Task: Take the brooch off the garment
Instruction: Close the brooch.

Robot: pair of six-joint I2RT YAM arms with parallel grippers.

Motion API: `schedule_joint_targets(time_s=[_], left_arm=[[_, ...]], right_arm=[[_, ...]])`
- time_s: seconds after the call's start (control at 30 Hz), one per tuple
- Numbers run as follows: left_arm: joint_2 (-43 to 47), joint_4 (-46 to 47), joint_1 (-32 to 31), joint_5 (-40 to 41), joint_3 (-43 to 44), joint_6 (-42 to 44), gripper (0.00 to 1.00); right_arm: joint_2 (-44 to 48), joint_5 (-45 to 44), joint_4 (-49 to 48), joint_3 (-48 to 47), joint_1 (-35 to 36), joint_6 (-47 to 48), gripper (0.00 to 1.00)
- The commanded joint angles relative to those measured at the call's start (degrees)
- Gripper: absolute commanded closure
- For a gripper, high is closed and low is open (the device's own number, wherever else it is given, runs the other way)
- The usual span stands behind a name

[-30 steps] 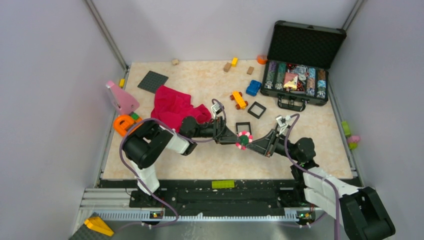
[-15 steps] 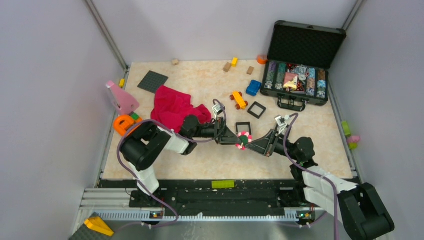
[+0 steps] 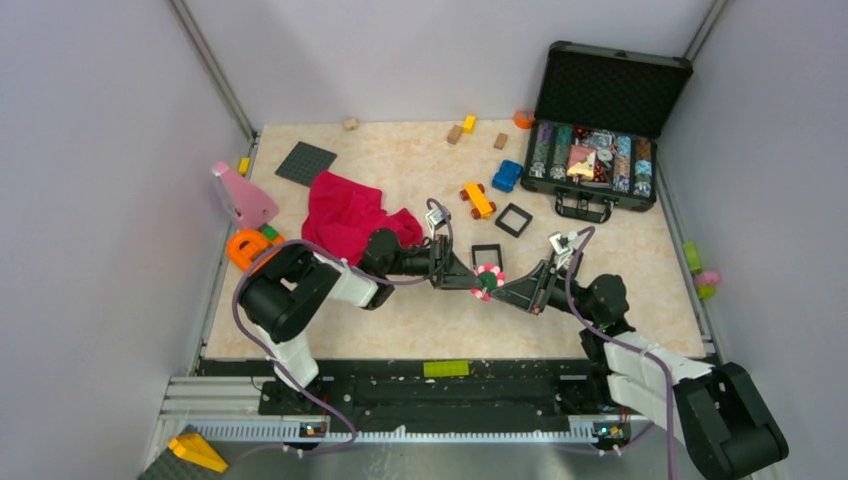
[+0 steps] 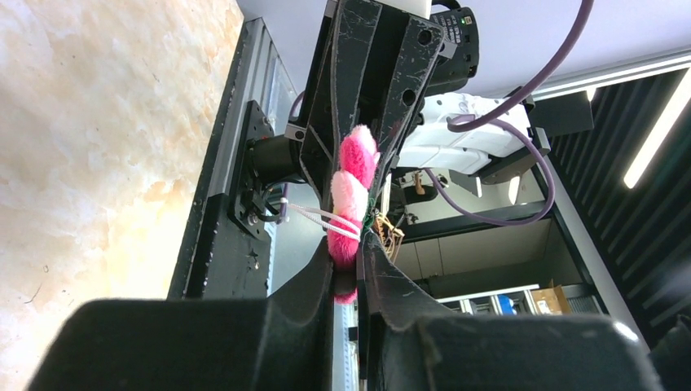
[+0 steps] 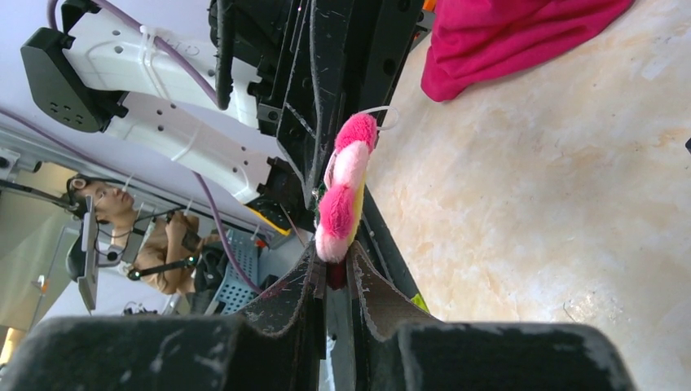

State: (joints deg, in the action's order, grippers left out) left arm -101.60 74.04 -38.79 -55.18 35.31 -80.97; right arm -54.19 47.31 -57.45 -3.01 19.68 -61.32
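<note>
The brooch (image 3: 487,281), a fluffy pink-and-white flower disc with a dark centre, hangs above the middle of the table between both grippers. My left gripper (image 3: 474,280) reaches it from the left, and in the left wrist view its jaws pinch the brooch (image 4: 352,195) at its lower edge, at the left gripper (image 4: 348,254). From the right, my right gripper (image 3: 499,288) is shut on the opposite edge; the right wrist view shows the brooch (image 5: 344,187) edge-on in the right gripper (image 5: 332,259). The garment (image 3: 345,215), a crumpled magenta cloth, lies apart at the left and also shows as the garment (image 5: 521,37).
An open black case (image 3: 600,150) of chips stands at the back right. An orange toy car (image 3: 478,200), a blue car (image 3: 507,176) and two black square frames (image 3: 513,219) lie behind the grippers. A grey baseplate (image 3: 306,162) and orange ring toy (image 3: 245,247) sit left.
The left gripper's jaws have narrowed onto the brooch's edge. The brooch and both arms have stayed almost in place; the right grip is unchanged.
</note>
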Motion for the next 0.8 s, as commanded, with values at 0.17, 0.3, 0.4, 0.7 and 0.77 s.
schedule_joint_targets(time_s=[0.17, 0.3, 0.4, 0.7, 0.77], left_arm=[[3.5, -7.7, 0.1, 1.1, 0.5, 4.5, 1.00], [3.6, -6.6, 0.0, 1.1, 0.3, 3.6, 1.00], [3.1, -4.9, 0.0, 1.1, 0.2, 2.3, 1.00], [1.1, 0.4, -1.4, 1.3, 0.2, -1.3, 1.00], [0.9, 0.6, -1.4, 1.1, 0.1, -1.3, 1.00]], right_arm=[[4.2, 1.0, 1.0, 0.1, -0.6, 5.5, 0.49], [6.5, 0.9, 3.8, -0.6, -0.5, 7.4, 0.48], [5.9, 1.1, 3.3, -0.5, -0.3, 7.8, 0.50], [1.3, 0.1, -2.2, -0.7, 0.7, 6.8, 0.58], [0.4, 0.1, -4.3, -0.4, 0.8, 5.9, 0.58]])
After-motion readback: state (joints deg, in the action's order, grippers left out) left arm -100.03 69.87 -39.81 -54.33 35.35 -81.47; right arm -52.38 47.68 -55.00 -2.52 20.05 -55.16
